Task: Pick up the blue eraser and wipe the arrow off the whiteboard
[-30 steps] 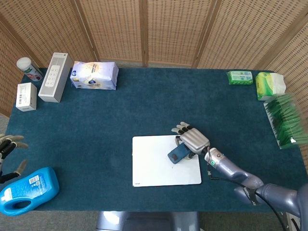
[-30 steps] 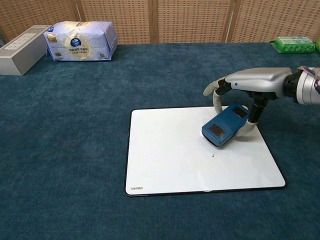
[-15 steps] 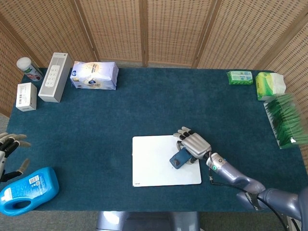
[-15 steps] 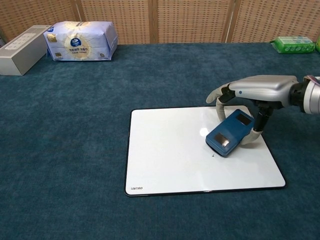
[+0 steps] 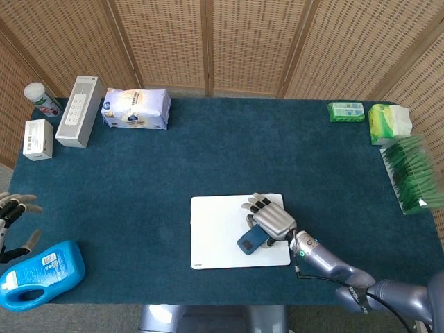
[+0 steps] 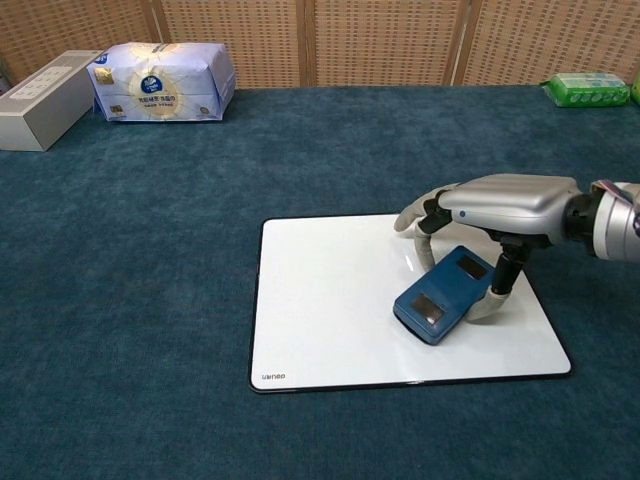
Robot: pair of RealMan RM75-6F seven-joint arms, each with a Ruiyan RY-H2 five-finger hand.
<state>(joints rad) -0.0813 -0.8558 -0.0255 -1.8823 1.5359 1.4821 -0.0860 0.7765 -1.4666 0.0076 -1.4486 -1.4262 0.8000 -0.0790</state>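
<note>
Eraser (image 6: 441, 295) lay on whiteboard (image 6: 320, 300), under right hand (image 6: 495, 205); board stretched mostly to that hand's left. Tissue pack (image 6: 160, 68) and long box (image 6: 45, 87) sat far back-left of it; left hand (image 5: 12, 220) beside bottle (image 5: 40, 274).

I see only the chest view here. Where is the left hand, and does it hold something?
Observer: The head view shows the left hand at the table's left edge, fingers apart, holding nothing.
Operator: Is any object near it?
Observer: Yes, a blue bottle lies on its side just in front of it.
Operator: What stands at the far right, beyond the green pack?
Observer: The head view shows a second green pack and a row of green packets along the right edge. The right hand holds the blue eraser on the whiteboard.
</note>
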